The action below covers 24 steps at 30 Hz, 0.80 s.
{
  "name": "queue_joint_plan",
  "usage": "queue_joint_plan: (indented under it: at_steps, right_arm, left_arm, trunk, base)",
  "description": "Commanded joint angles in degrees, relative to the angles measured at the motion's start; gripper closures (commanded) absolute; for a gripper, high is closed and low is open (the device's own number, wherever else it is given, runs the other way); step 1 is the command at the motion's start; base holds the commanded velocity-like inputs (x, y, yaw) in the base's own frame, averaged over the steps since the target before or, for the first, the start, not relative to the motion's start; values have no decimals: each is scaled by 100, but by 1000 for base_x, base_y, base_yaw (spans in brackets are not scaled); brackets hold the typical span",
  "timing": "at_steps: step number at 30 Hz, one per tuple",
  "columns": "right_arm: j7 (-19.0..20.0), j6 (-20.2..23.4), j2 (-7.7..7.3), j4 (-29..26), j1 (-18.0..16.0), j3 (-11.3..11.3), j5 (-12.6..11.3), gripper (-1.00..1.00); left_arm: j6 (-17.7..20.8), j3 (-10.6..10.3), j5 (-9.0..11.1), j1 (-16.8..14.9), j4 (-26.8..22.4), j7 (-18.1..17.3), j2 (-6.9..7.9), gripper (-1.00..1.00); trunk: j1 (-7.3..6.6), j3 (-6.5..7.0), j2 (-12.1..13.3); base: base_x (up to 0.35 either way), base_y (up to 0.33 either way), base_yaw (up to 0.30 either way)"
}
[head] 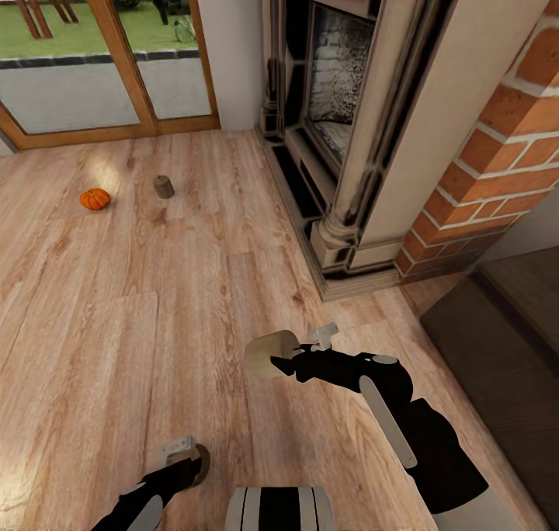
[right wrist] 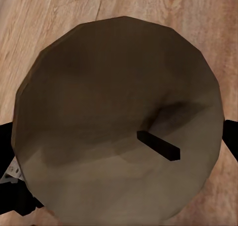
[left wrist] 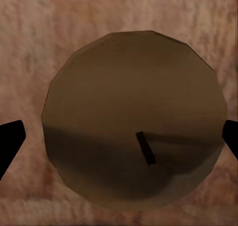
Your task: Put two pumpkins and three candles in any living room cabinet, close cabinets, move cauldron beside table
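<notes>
My right gripper [head: 286, 355] is shut on a taupe candle [head: 267, 352], held on its side above the floor. In the right wrist view the candle's top [right wrist: 119, 122] with its dark wick sits between the black fingers [right wrist: 7, 137]. My left gripper [head: 189, 463], at the picture's lower edge, is open around another candle [head: 202, 466]; its round top [left wrist: 131, 119] lies between the fingers [left wrist: 9, 141]. A third candle [head: 163, 187] stands on the floor, with an orange pumpkin [head: 95, 199] to its left. The dark-brown cabinet [head: 497, 345] is at the right.
A stone-coloured fireplace surround [head: 349, 127] with a brick side [head: 497, 174] stands ahead on the right. Glass patio doors [head: 101, 57] in a wooden frame close off the far left. Wooden floor [head: 155, 306] stretches between me and the doors.
</notes>
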Motion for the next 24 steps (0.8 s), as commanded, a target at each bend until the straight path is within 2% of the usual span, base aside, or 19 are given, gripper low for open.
queue_joint_plan:
  at_steps: [1, 24]
  right_arm:
    - [12, 23, -3, -5, -4, 2, -7, 100]
    - [12, 23, -3, -2, -4, 6, -1, 100]
  left_arm:
    - [10, -23, 52, 0, 51, 51, 9, -100]
    - [-9, -69, 45, 0, 56, -36, 7, -100]
  trunk:
    - [0, -5, -2]
    - [0, -5, -2]
  base:
    - [0, 0, 0]
    - [0, 0, 0]
